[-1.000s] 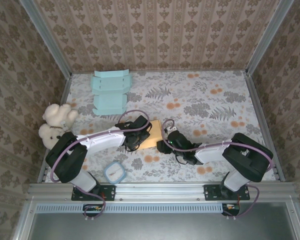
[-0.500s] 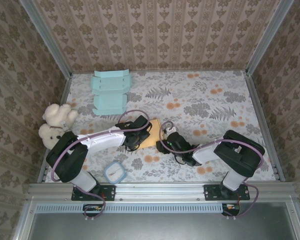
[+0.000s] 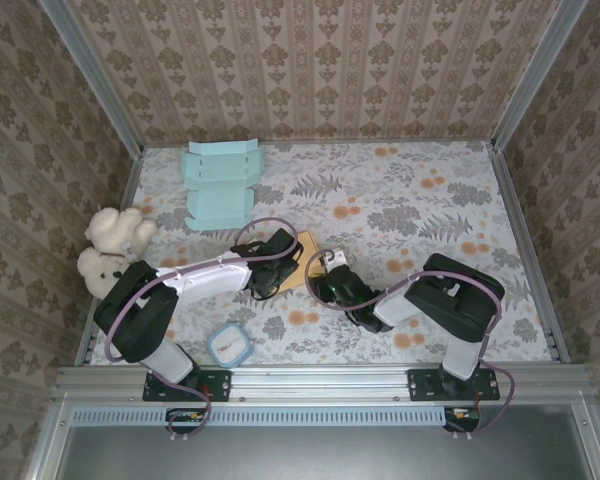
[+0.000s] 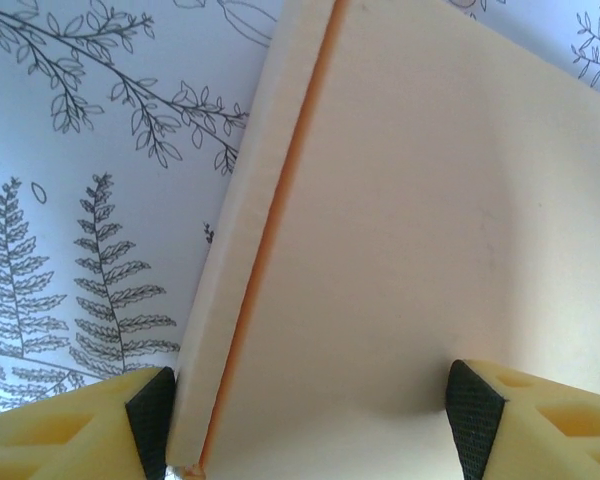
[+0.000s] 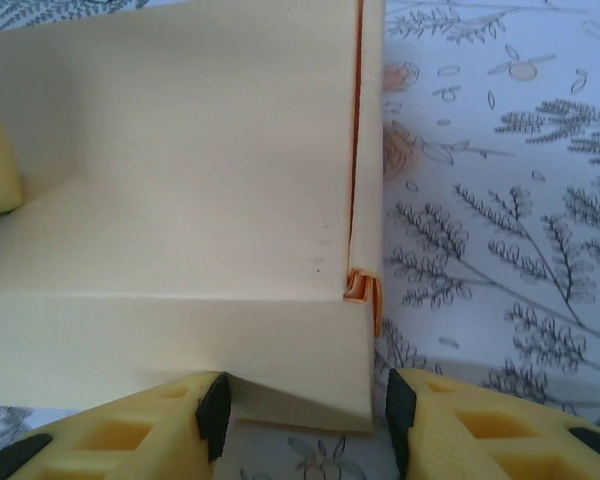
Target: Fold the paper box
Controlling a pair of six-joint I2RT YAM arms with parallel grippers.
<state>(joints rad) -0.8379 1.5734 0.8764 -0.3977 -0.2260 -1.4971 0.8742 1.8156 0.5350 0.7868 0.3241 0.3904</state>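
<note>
L tool point(image 4: 310, 425) jaws apart, astride tan paper box point(image 4: 410, 220) on table point(image 5: 500, 200). R tool point(image 5: 305, 410) also apart, box's near flap btwn pads point(image 5: 215, 405).

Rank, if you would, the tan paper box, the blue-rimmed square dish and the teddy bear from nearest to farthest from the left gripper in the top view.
From the left gripper:
1. Tan paper box: right at its fingers, mid-table.
2. Blue-rimmed square dish: by the near edge, close to the left arm's base.
3. Teddy bear: at the table's left edge.
</note>
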